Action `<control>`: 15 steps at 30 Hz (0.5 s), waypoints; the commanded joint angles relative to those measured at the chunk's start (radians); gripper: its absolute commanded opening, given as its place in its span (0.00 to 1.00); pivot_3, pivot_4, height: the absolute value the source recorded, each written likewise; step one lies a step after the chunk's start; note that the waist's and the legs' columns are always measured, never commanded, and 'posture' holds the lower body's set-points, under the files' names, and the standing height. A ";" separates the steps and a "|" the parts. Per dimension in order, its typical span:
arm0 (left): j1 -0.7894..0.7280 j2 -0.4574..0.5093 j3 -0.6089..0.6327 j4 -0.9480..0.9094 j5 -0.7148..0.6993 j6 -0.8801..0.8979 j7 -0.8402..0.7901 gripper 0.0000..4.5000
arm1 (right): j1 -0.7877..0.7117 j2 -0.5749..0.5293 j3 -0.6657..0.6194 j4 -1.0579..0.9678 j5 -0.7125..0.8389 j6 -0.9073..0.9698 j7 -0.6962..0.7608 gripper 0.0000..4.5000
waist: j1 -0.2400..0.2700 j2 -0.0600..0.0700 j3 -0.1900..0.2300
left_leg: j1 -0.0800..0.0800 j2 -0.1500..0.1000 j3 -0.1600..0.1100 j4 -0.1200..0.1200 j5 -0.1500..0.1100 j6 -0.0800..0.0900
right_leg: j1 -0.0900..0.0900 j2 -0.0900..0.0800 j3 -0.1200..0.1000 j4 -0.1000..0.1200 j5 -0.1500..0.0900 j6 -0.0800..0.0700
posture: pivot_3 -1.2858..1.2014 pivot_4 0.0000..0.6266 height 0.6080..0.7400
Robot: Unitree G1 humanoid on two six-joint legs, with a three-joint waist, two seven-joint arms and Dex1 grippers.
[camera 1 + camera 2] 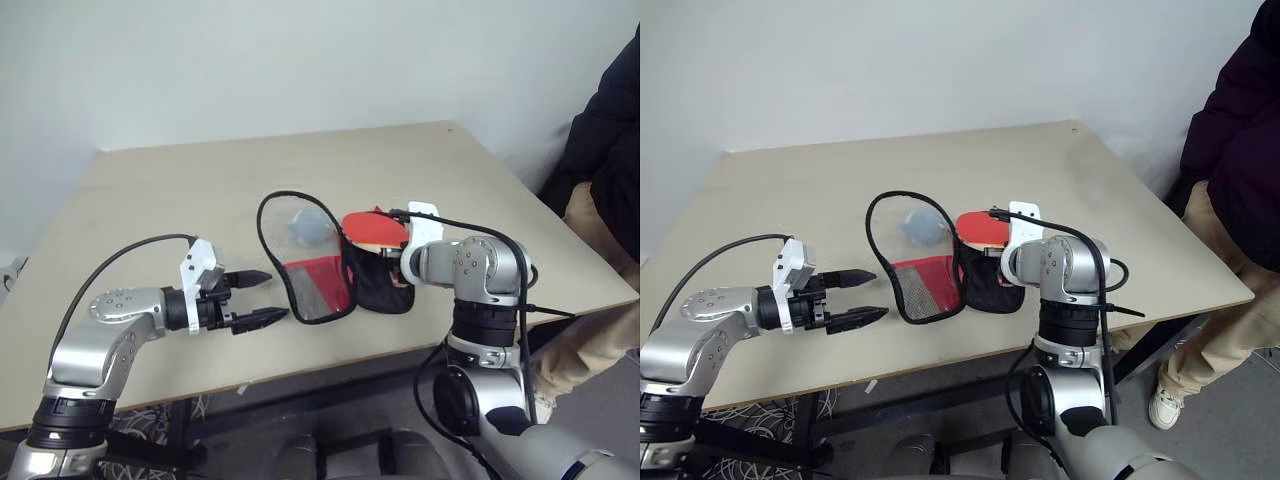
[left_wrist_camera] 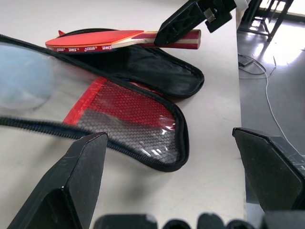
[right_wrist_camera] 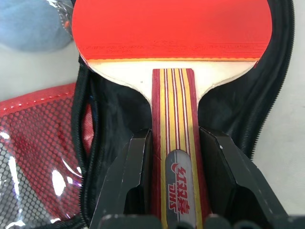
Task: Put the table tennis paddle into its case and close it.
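R hand is clamped on the handle of the table tennis paddle, one black finger each side of the striped wood grip, jaws only part-way apart w/ the handle between them. Paddle is held red face up, blade pointing away from the robot, over the black half of the case; from the left wrist view the blade looks lifted just clear of the fabric, though contact at its far edge can't be judged.

Case lies unzipped and spread open on the bench, roughly mid-bench. Clear-window half w/ red mesh panel is flat toward the robot's left, black fabric half beside it toward the right, zipper edging looping round both. Pale blue plush charm sits under the clear window at the far end of the case.

L hand hovers off the bench, near the case's left edge but apart from it, fingers spread wide, holding nothing, pointing toward the case.

A person in dark top & tan trousers stands by the bench's right side.
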 commanded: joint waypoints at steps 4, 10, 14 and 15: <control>-0.009 0.010 0.032 -0.036 -0.031 0.004 0.009 1.00 | 0.002 -0.023 0.015 -0.038 -0.020 -0.016 0.004 0.27 | 0.000 0.000 0.000 | 0.000 0.000 0.000 0.000 0.000 0.000 | 0.000 0.000 0.000 0.000 0.000 0.000 | 0.52 0.00 1.00; -0.017 0.012 0.032 -0.032 -0.036 0.006 0.010 1.00 | 0.019 -0.023 0.031 -0.010 -0.035 -0.055 -0.007 0.27 | 0.000 0.000 0.000 | 0.000 0.000 0.001 0.000 0.000 0.000 | 0.000 0.000 0.001 0.000 0.000 0.000 | 0.52 0.00 1.00; -0.018 0.012 0.031 -0.032 -0.038 0.007 0.011 1.00 | 0.024 -0.014 0.036 0.022 -0.049 -0.093 -0.018 0.27 | 0.000 0.000 0.000 | 0.001 0.000 0.002 0.000 0.000 0.000 | 0.000 0.000 0.001 0.000 0.000 0.000 | 0.52 0.00 1.00; -0.017 0.012 0.031 -0.033 -0.038 0.007 0.012 1.00 | 0.025 -0.010 0.037 0.029 -0.052 -0.101 -0.022 0.27 | 0.000 0.000 0.000 | 0.001 0.000 0.002 0.000 0.000 0.000 | 0.000 0.000 0.001 0.000 0.000 0.000 | 0.52 0.00 1.00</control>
